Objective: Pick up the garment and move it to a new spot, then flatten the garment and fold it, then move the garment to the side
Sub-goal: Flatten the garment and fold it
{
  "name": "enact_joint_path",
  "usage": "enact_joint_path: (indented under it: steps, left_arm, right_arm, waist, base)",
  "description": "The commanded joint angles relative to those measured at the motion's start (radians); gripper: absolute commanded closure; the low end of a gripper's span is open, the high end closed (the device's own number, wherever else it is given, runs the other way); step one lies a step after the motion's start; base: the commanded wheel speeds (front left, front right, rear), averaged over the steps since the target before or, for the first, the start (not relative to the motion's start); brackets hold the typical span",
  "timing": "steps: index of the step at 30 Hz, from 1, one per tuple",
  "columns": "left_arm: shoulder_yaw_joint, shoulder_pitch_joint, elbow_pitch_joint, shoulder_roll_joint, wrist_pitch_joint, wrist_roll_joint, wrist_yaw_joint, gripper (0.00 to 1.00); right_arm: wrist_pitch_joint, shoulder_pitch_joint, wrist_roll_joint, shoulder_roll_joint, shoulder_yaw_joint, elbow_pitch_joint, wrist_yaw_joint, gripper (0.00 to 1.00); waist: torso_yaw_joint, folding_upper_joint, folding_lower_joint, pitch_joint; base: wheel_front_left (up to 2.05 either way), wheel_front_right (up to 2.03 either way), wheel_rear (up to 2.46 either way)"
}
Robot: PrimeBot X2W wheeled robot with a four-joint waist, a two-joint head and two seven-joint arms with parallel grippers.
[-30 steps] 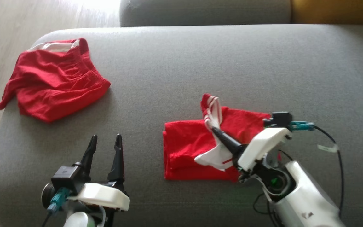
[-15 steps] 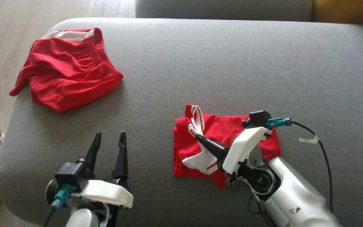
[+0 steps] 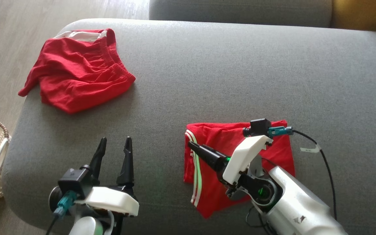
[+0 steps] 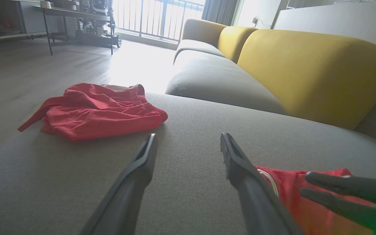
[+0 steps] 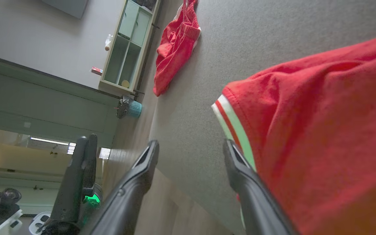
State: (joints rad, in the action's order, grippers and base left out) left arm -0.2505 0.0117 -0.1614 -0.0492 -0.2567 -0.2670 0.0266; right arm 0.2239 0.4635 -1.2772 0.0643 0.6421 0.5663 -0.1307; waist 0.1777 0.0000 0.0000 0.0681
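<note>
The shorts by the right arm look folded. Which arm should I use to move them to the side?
Probably the right. The right tool hangs open at the striped edge of the folded shorts, one finger beside the stripes. The left tool, also open, is over bare cushion, apart from them.
</note>
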Motion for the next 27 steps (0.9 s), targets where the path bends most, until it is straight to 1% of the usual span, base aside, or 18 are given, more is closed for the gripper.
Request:
enact_joint_path:
  steps: [1, 8, 12, 15, 20, 24, 27]
  left_arm:
    - [0.022, 0.039, 0.030, -0.001, -0.005, -0.004, 0.004, 0.00]
    - [0.016, 0.032, 0.028, -0.001, -0.005, -0.009, 0.004, 0.00]
    - [0.019, 0.025, 0.031, -0.001, -0.005, -0.008, 0.006, 0.00]
    - [0.025, 0.019, 0.036, -0.001, -0.005, -0.006, 0.005, 0.00]
    - [0.034, 0.017, 0.057, -0.001, -0.005, -0.004, 0.005, 0.00]
    - [0.037, 0.018, 0.076, -0.001, -0.005, -0.006, 0.005, 0.00]
    - [0.040, 0.021, 0.087, -0.001, -0.005, -0.008, 0.006, 0.00]
  right_arm:
    - [-0.024, 0.030, -0.019, -0.014, 0.021, -0.028, 0.000, 0.00]
    - [-0.090, 0.044, -0.040, -0.014, 0.071, 0.000, 0.000, 0.00]
    - [-0.151, 0.083, 0.018, -0.014, 0.057, 0.014, 0.000, 0.00]
    - [-0.199, 0.111, 0.109, -0.013, 0.016, 0.023, 0.000, 0.00]
    - [-0.284, 0.121, 0.321, 0.042, -0.088, -0.008, 0.000, 0.00]
    - [-0.337, 0.081, 0.540, 0.101, -0.197, -0.071, 0.000, 0.00]
    - [-0.342, 0.012, 0.676, 0.109, -0.315, -0.134, 0.000, 0.00]
  waist:
    - [0.003, 0.0000, 0.0000, -0.003]
    - [0.010, 0.0000, 0.0000, -0.013]
    - [0.008, 0.0000, 0.0000, -0.020]
    - [0.000, 0.0000, 0.0000, -0.026]
    - [-0.022, 0.0000, 0.0000, -0.033]
    - [-0.047, 0.0000, 0.0000, -0.035]
    - [-0.068, 0.0000, 0.0000, -0.035]
  base:
    - [0.00, 0.00, 0.00]
    - [0.00, 0.00, 0.00]
    - [0.00, 0.00, 0.00]
    - [0.00, 0.00, 0.00]
    - [0.00, 0.00, 0.00]
    - [0.00, 0.00, 0.00]
    - [0.00, 0.00, 0.00]
